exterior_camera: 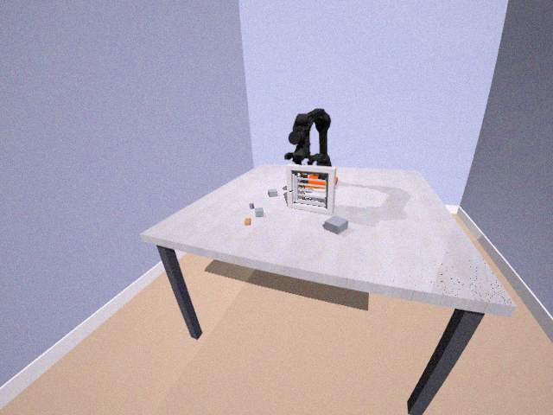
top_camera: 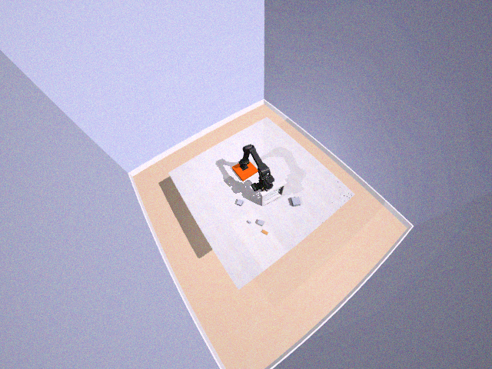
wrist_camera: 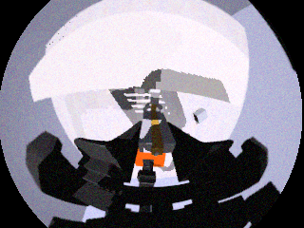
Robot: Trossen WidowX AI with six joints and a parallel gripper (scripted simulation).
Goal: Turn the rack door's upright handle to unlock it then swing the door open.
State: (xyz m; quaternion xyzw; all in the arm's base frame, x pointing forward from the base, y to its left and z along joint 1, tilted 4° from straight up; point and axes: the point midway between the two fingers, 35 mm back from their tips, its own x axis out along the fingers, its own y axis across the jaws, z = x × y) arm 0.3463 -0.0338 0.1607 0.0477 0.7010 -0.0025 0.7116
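A white rack frame [exterior_camera: 332, 192] [top_camera: 272, 198] with slatted shelves stands in the middle of the table [exterior_camera: 402, 268] [top_camera: 222, 254]. Behind it is an orange panel [top_camera: 237, 171] [exterior_camera: 316, 181] [wrist_camera: 142, 158]. In the wrist view a dark upright handle [wrist_camera: 155, 139] rises above the orange panel, between my two fingers. My gripper [wrist_camera: 154, 124] [top_camera: 243, 165] [exterior_camera: 303, 159] hangs down behind the top of the frame, and its fingers stand close on both sides of the handle. The top and exterior views are too small to show the contact.
A grey cube [exterior_camera: 335, 224] [top_camera: 294, 201] lies right of the frame's front. Smaller grey cubes [exterior_camera: 272, 192] [exterior_camera: 258, 212] and a small orange block [exterior_camera: 247, 220] [top_camera: 264, 232] lie to the left front. The arm's base stands just behind the frame.
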